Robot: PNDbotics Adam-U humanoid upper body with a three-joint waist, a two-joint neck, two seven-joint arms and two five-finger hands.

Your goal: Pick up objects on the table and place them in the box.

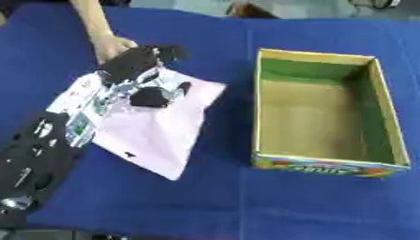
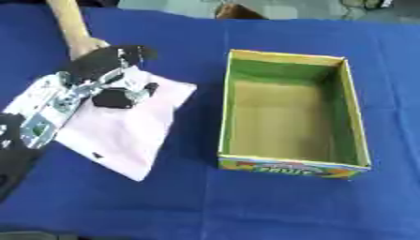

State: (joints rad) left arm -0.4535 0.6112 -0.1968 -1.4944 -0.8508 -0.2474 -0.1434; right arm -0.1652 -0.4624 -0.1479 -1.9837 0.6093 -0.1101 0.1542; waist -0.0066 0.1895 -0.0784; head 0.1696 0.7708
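A flat pale pink packet (image 1: 156, 133) lies on the blue table to the left of the box. My left hand (image 1: 135, 79) comes in from the lower left and rests over the packet's far end. Its dark fingers (image 1: 144, 58) stretch fairly straight past the far edge, and the thumb (image 1: 154, 97) hovers above the pink surface. A person's bare hand (image 1: 111, 47) reaches in from the upper left and touches my fingers at the packet's far corner. The open cardboard box (image 2: 351, 117), green and tan inside, stands at the right with nothing in it. My right hand does not show.
The blue cloth (image 1: 246, 206) covers the whole table. My black left forearm (image 1: 33, 159) crosses the lower left corner. A brown object (image 1: 250, 10) sits beyond the table's far edge.
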